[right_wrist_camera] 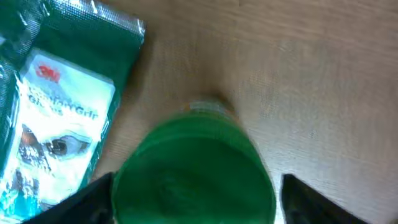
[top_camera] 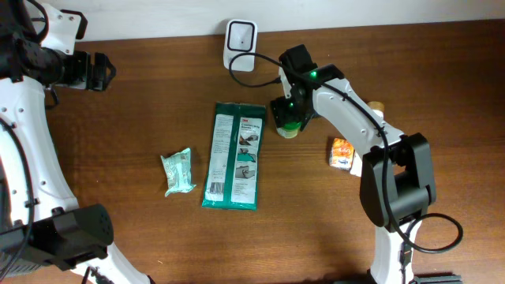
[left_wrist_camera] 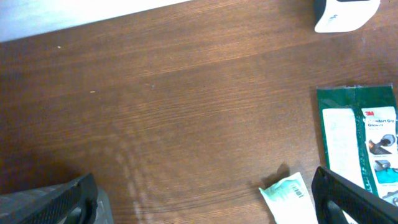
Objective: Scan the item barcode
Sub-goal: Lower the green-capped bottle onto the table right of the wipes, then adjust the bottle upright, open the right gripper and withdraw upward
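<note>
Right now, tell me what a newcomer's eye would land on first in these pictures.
The long green glove packet lying flat mid-table draws the eye first. Just right of it, the right gripper hangs with open jaws on either side of a green-topped item. The white scanner sits at the far edge, behind them.
</note>
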`<state>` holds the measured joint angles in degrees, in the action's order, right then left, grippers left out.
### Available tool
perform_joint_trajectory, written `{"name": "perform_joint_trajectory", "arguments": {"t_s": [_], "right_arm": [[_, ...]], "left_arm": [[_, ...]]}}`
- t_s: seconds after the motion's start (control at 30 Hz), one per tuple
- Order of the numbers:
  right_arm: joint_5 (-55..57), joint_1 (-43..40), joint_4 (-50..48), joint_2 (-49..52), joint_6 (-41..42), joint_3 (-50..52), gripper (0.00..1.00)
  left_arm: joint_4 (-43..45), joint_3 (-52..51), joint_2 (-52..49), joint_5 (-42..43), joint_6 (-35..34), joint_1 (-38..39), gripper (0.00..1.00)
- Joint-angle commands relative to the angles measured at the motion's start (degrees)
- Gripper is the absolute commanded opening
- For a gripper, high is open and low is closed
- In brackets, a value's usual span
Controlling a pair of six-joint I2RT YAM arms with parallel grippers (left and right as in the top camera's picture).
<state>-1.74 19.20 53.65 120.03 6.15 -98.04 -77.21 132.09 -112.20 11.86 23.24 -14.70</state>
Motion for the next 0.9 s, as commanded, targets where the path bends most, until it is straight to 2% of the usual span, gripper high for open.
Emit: {"name": "perform_joint_trajectory", "arguments": {"t_s": [0.0, 0.1, 0.17, 0.27, 0.3, 0.33, 0.4, 0.43, 0.5, 0.6, 0.7, 0.87], "right_arm": [[-0.2, -0.1, 6.0, -1.3, 0.3, -6.1, 0.87], [-0.4, -0.1, 13.1, -1.3, 0.3, -15.4, 0.98], [-3.3, -0.1, 14.7, -1.3, 0.3, -20.2, 0.98], [-6.6, -0.1, 14.1, -1.2, -0.3, -21.0, 0.99], [-6.6, -0.1, 14.0, -1.2, 0.2, -20.9, 0.95], [-5.2, -0.1, 13.8, -1.2, 4.2, -20.9, 0.91], [2.4, -0.1, 15.1, -1.2, 21.0, -20.9, 0.9], [2.9, -0.1, 15.4, -0.9, 26.2, -20.9, 0.9], [2.8, 0.2, 15.4, 0.2, 31.4, -20.8, 0.9], [2.3, 1.2, 16.5, 3.3, 34.8, -20.7, 0.91], [2.0, 1.4, 16.9, 6.5, 36.0, -20.7, 0.98], [2.0, 1.4, 17.6, 10.2, 35.8, -20.5, 0.98]], "left_arm": [[0.0, -0.1, -0.5, 0.8, 1.0, -0.1, 0.99], [0.0, -0.1, -0.4, 0.8, 1.0, -0.1, 0.99], [0.0, -0.1, -0.4, 0.8, 1.0, -0.1, 0.99], [0.0, -0.1, -0.4, 0.8, 1.0, -0.1, 0.99], [0.0, -0.1, -0.4, 0.8, 1.0, -0.1, 0.99], [0.0, -0.1, -0.4, 0.8, 1.0, -0.1, 0.99], [0.0, -0.1, -0.4, 0.8, 1.0, -0.1, 0.99], [0.0, -0.1, -0.4, 0.8, 1.0, -0.1, 0.99], [0.0, -0.1, -0.5, 0.8, 1.0, -0.1, 0.99], [0.0, -0.1, -0.5, 0.8, 1.0, -0.1, 0.99], [0.0, -0.1, -0.4, 0.8, 1.0, -0.1, 0.99], [0.0, -0.1, -0.4, 0.8, 1.0, -0.1, 0.99]]}}
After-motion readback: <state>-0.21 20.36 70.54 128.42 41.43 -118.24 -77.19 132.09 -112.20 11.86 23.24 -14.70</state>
